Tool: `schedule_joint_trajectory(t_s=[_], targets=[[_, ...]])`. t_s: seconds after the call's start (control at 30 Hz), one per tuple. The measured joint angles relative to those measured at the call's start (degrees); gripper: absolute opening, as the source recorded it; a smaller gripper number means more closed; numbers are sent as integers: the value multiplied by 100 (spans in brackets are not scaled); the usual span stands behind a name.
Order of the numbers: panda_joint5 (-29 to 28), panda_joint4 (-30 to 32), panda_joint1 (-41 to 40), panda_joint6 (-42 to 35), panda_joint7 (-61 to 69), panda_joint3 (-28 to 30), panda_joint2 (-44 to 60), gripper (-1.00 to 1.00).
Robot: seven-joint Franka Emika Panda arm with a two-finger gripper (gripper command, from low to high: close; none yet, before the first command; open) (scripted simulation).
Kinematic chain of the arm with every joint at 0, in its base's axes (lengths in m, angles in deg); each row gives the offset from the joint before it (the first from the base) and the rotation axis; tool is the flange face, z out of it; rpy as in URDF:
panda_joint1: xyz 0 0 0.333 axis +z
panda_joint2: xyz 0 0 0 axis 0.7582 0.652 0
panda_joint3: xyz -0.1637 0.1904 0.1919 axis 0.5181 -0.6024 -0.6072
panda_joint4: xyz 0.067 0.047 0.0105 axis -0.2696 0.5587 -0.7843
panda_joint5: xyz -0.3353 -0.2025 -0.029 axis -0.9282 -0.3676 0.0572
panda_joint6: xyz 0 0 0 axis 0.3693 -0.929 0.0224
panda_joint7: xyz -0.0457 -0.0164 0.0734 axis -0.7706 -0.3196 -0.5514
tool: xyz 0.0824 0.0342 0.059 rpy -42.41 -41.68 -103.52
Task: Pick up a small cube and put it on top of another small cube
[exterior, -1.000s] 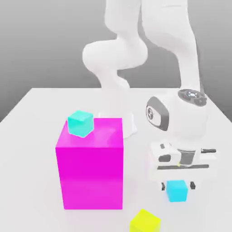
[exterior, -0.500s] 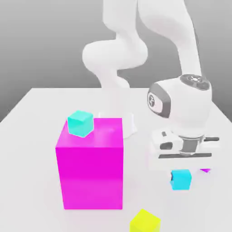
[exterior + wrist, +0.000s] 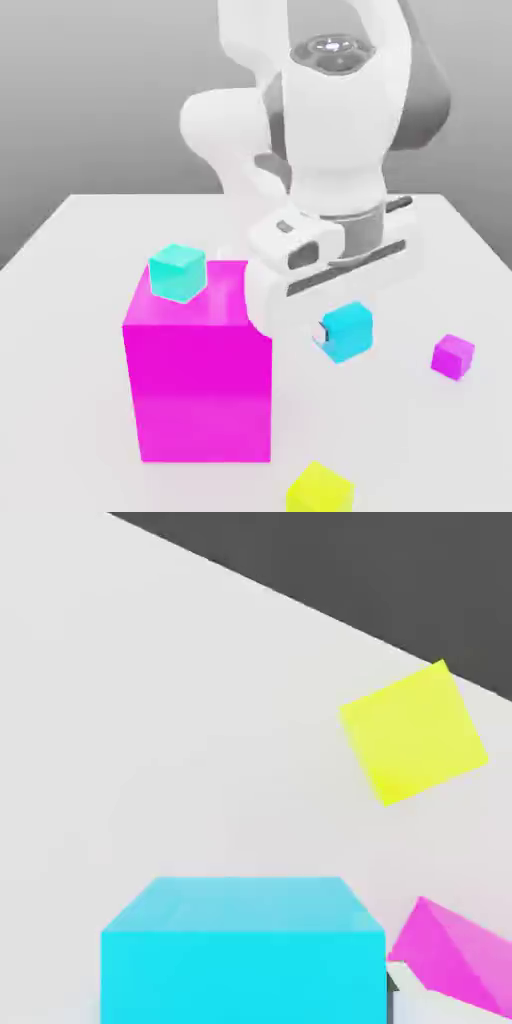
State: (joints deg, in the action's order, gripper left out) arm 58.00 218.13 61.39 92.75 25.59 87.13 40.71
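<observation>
Ext. view: small yellow cube (image 3: 320, 490) cut off by bottom edge; upper arm (image 3: 350, 30) runs off top edge; back right corner of big magenta block (image 3: 200, 390) hidden behind gripper (image 3: 335, 330). Hand view: held cyan cube (image 3: 243, 977) cut off by pic's edge, ditto magenta block; tabletop (image 3: 150, 712) also runs out of pic.

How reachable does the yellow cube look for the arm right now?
Probably not graspable yet: the end effector already holds a blue cube, though nothing seems to stand over the yellow cube.
</observation>
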Motion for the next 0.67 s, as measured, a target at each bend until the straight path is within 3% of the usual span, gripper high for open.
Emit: schedule_joint_trajectory(t_s=[0.37,0.53,0.57,0.67], targets=[[-1436,29,-873,-1667,2480,842,-2016,-100],[-1716,749,-1015,-854,2641,961,-2032,-100],[-1729,854,-1025,-693,2648,979,-1978,100],[-1729,854,-1025,-693,2648,979,-1978,100]])
